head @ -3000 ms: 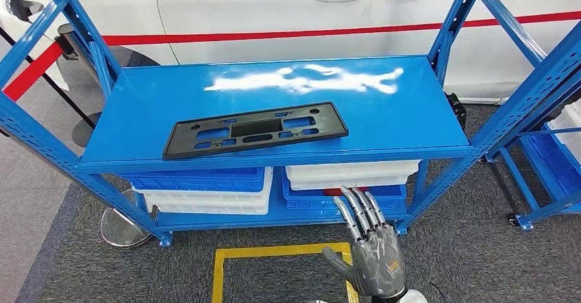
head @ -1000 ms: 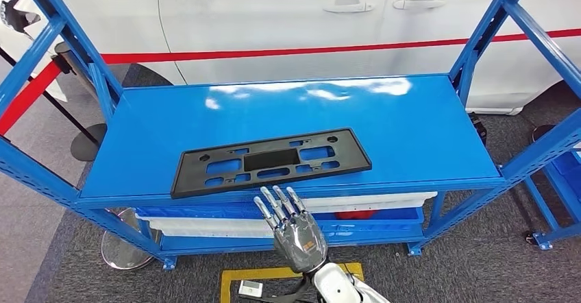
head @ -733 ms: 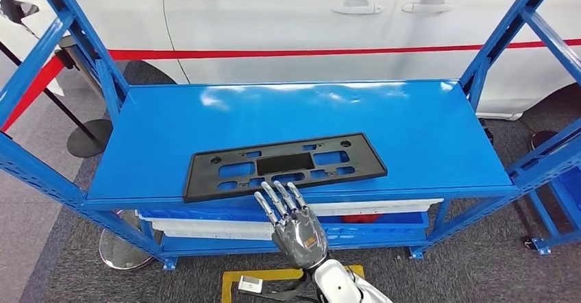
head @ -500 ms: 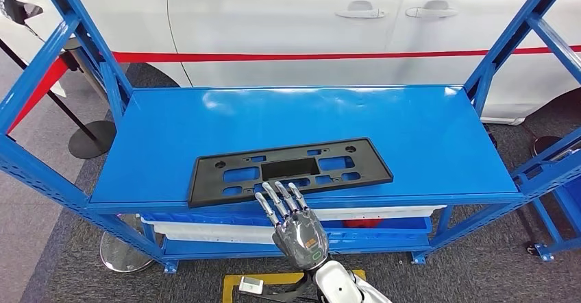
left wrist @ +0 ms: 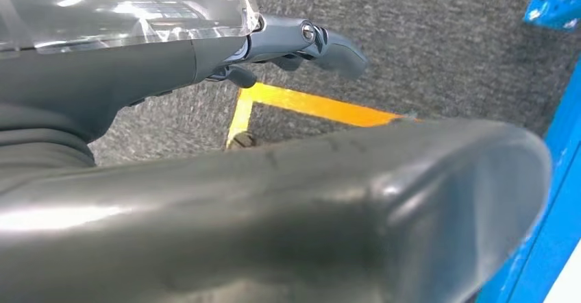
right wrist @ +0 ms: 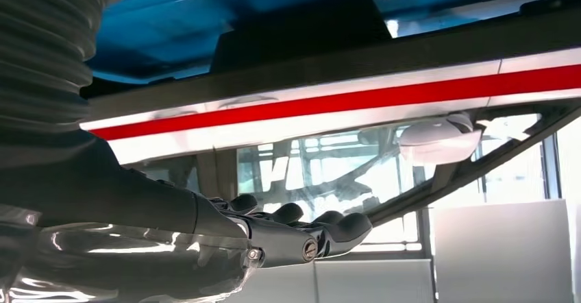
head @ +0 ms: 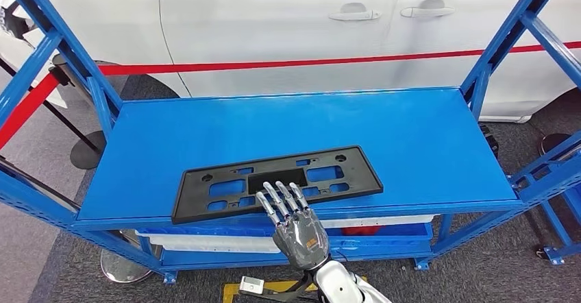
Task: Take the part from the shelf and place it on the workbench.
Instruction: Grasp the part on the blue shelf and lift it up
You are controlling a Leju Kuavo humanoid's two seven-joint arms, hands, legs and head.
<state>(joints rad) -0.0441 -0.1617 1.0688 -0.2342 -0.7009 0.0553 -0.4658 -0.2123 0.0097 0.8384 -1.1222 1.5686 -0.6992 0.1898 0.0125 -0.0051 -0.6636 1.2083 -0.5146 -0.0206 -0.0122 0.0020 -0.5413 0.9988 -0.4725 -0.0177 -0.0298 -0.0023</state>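
So the task is barely started here, judging by how things lie. The black plastic part (head: 275, 182) is flat on the top level of the blue shelf (head: 411, 138), near the front edge, and nothing has been lifted yet.

The right robot hand (head: 293, 222) is reached up in front of the shelf with the fingers (head: 279, 200) straight and spread apart, tips laid over the near edge of the part. Whether they're actually touching it or just above it can't be told from the head view. Nothing is gripped, that much is plain. In the right wrist view the fingers (right wrist: 322, 227) are stretched out flat too.

The left robot hand (left wrist: 301, 42) is hung down by the floor, over grey carpet and a yellow tape line (left wrist: 308, 105). Nothing is seen in it, but how far the fingers are spread can't really be made out.

What's left, as a guess: the part needs to be grasped, lifted off the shelf, carried over and set down on the counter, which isn't seen here. Basically the whole job. A white car (head: 274, 29) is parked behind the shelf.
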